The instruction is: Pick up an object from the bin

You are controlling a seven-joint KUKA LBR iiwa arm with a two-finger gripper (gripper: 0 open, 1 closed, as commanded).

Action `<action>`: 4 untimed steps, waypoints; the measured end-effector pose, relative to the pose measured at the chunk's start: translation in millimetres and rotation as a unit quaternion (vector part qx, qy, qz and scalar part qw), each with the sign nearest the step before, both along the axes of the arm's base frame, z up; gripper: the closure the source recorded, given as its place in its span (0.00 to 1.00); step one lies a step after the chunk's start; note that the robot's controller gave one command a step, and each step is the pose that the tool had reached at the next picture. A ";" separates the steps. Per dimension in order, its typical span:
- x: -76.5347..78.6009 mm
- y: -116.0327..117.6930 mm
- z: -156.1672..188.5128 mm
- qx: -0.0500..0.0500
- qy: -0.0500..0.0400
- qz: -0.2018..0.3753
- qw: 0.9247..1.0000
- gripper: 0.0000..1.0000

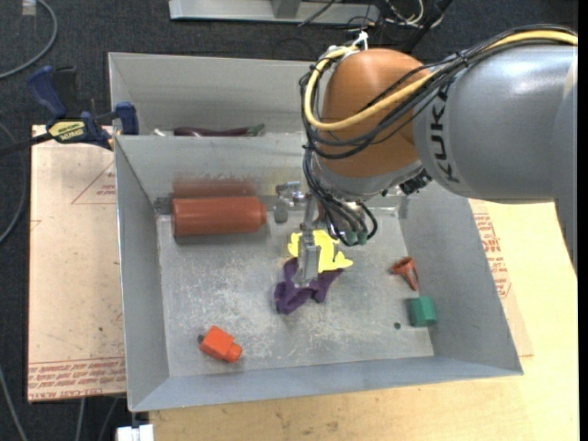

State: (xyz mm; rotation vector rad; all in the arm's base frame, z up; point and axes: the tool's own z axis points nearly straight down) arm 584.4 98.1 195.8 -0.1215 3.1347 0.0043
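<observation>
Tool [308,263] hung from the orange-covered wrist, low over the middle of the grey bin [138,246]. Whether it was open or closed could not be told, because its tip stood against the things beneath it; nothing could be seen gripped in it.

The largest loose thing, a red-brown cylinder [219,216], lay well to the view's left of the tool, toward the far wall, with its long axis running across the bin. Next in size, a crumpled purple thing [301,294] lay right under the tool and spread from it toward the near wall. A flat yellow thing [333,255] touched the purple one on the tool's far-right side and was partly hidden by the tool.

Those two made a short diagonal with the tool over their meeting point. The likely pick was therefore one of them, and a straight descent seemed all the next move needed. Which of the two would be caught could not be judged.

An orange block [220,344] lay well apart, toward the near-left corner. A green block [422,312] lay well to the tool's right and nearer the front wall. A small red-orange piece [404,269] lay to the tool's right, beyond the yellow thing.
</observation>
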 end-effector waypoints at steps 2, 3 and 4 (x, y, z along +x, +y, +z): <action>-21.3 -47.8 -96.5 0.000 -0.001 0.082 0.997 1.00; -21.3 -47.8 -96.5 0.000 -0.001 0.082 0.997 1.00; -28.2 -69.7 19.3 0.001 -0.002 0.092 0.996 1.00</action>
